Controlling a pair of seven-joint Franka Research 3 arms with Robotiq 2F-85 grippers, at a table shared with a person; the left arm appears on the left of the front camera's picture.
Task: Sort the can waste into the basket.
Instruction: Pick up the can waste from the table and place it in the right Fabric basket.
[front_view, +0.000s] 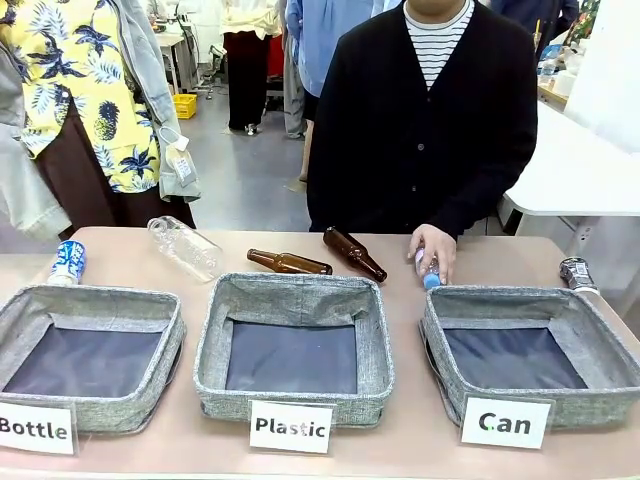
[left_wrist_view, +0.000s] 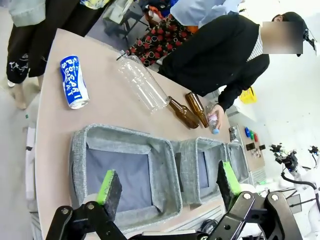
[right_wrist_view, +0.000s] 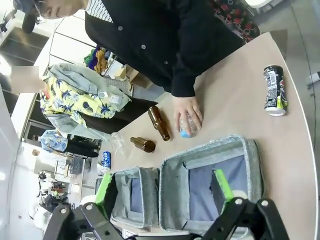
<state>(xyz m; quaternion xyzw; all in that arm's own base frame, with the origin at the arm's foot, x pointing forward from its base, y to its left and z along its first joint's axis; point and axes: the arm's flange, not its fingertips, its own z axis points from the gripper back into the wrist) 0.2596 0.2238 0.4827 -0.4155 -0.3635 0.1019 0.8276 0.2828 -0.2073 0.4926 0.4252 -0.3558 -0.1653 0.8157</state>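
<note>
On the front view I see three grey bins in a row on the worktop (front_view: 410, 435). The basket (front_view: 500, 300), marked by a white card (front_view: 505, 422) reading "Can", sits at four o'clock. The dark can (front_view: 577, 273) lies at three o'clock, just beyond the basket's far right corner. The blue can (front_view: 68, 262) lies at nine o'clock, behind the Bottle bin (front_view: 90, 298) and well apart from the basket, with the Plastic bin (front_view: 295, 288) between them. A person's hand (front_view: 433, 248) rests on a small clear bottle (front_view: 430, 277) just behind the basket's far left corner. Two brown bottles (front_view: 290, 263) and a large clear bottle (front_view: 185, 245) lie along the far side.

On the left wrist view, the left gripper (left_wrist_view: 167, 185) hangs above the Bottle bin (left_wrist_view: 80, 165), its green pads spread wide with nothing between them. The blue can (left_wrist_view: 74, 81) lies on its side at ten o'clock. The dark can (left_wrist_view: 233, 134) is small at three o'clock, just beside the basket (left_wrist_view: 240, 162).

On the right wrist view, the right gripper (right_wrist_view: 163, 186) is spread wide too and holds nothing, over the basket (right_wrist_view: 210, 149). The dark can (right_wrist_view: 275, 90) lies at two o'clock, near the basket but apart from it. The blue can (right_wrist_view: 106, 159) is tiny at eight o'clock. The hand (right_wrist_view: 187, 112) covers the small bottle (right_wrist_view: 186, 131) near the middle.
</note>
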